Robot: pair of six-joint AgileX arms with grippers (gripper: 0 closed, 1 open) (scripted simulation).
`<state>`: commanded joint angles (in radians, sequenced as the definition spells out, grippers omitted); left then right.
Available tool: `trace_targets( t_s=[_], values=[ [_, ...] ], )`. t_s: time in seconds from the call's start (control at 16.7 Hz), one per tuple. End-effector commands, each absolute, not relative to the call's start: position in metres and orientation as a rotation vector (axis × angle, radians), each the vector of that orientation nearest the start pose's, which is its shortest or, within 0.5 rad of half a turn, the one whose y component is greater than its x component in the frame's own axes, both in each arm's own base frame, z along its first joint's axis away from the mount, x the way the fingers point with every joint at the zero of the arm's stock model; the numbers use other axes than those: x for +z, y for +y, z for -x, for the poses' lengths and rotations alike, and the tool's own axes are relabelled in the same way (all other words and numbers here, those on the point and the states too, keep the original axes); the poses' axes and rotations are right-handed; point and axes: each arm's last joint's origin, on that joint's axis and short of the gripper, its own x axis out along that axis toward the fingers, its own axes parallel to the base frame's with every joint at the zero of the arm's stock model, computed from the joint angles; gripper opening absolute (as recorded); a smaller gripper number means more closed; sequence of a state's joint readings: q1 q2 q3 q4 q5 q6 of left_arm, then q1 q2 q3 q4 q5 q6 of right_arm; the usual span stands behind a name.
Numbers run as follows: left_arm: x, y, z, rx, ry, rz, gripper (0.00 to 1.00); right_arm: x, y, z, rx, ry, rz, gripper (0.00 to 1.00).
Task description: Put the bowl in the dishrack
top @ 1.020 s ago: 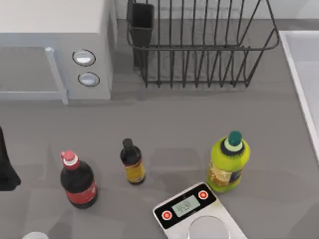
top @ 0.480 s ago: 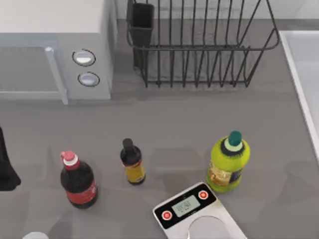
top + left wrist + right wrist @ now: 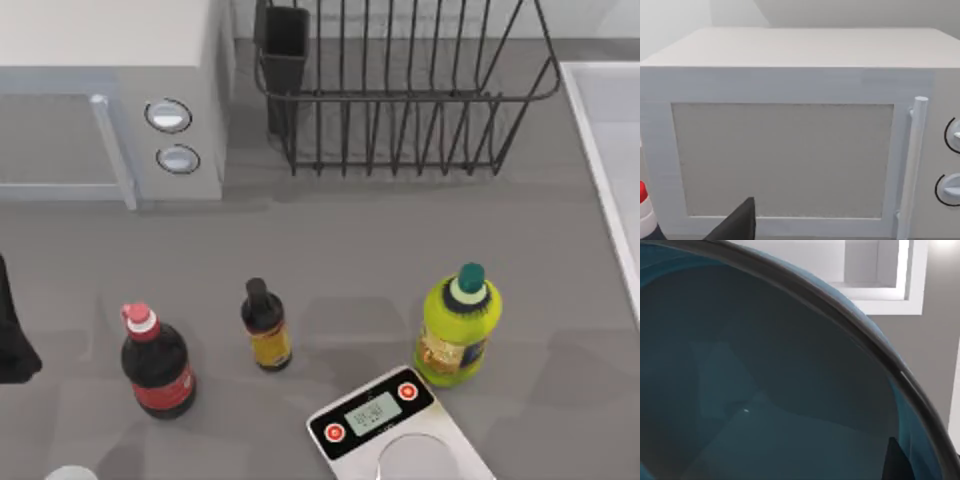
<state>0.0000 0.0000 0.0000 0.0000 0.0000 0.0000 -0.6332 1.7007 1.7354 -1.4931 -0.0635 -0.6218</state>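
A deep teal-blue bowl (image 3: 765, 390) with a dark rim sits very close in the right wrist view. One dark fingertip (image 3: 897, 462) of my right gripper lies just inside that rim, shut on the bowl. The dishrack (image 3: 400, 95), a black wire basket with a dark utensil cup (image 3: 285, 50) at its left corner, stands at the back of the table. My left gripper (image 3: 12, 345) stays parked at the left edge. One of its dark fingers (image 3: 737, 225) points toward the microwave door.
A white microwave (image 3: 100, 60) stands back left beside the rack. Along the front are a red-capped dark bottle (image 3: 157, 365), a small brown bottle (image 3: 266, 328), a yellow-green bottle (image 3: 458, 328) and a kitchen scale (image 3: 385, 420). A white basin (image 3: 610, 130) borders the right side.
A faint shadow on the table's right side has shifted a little. The bottles, scale, rack and left arm have not moved.
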Motion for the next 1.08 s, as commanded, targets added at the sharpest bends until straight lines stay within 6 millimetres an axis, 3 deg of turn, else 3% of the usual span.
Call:
trace_targets(
  t_s=[0.18,0.36,0.48,0.66,0.84,0.96,1.08],
  values=[
    [0.16,-0.001,-0.106,0.0,0.0,0.0,1.0,0.336,-0.161,-0.277,-0.056,1.393,0.128,0.0],
    [0.16,-0.001,-0.106,0.0,0.0,0.0,1.0,0.342,-0.117,-0.308,-0.111,1.28,0.31,0.0],
    [0.16,-0.001,-0.106,0.0,0.0,0.0,1.0,0.346,-0.071,-0.33,-0.14,1.159,0.429,0.0],
    [0.16,-0.001,-0.106,0.0,0.0,0.0,1.0,0.354,0.018,-0.347,-0.157,0.904,0.549,0.0],
    [0.16,-0.001,-0.106,0.0,0.0,0.0,1.0,0.367,0.118,-0.331,-0.135,0.591,0.542,0.0],
    [0.16,-0.001,-0.106,0.0,0.0,0.0,1.0,0.38,0.176,-0.302,-0.103,0.389,0.458,0.0],
    [0.16,-0.001,-0.106,0.0,0.0,0.0,1.0,0.394,0.218,-0.265,-0.066,0.223,0.331,0.0]
  ],
)
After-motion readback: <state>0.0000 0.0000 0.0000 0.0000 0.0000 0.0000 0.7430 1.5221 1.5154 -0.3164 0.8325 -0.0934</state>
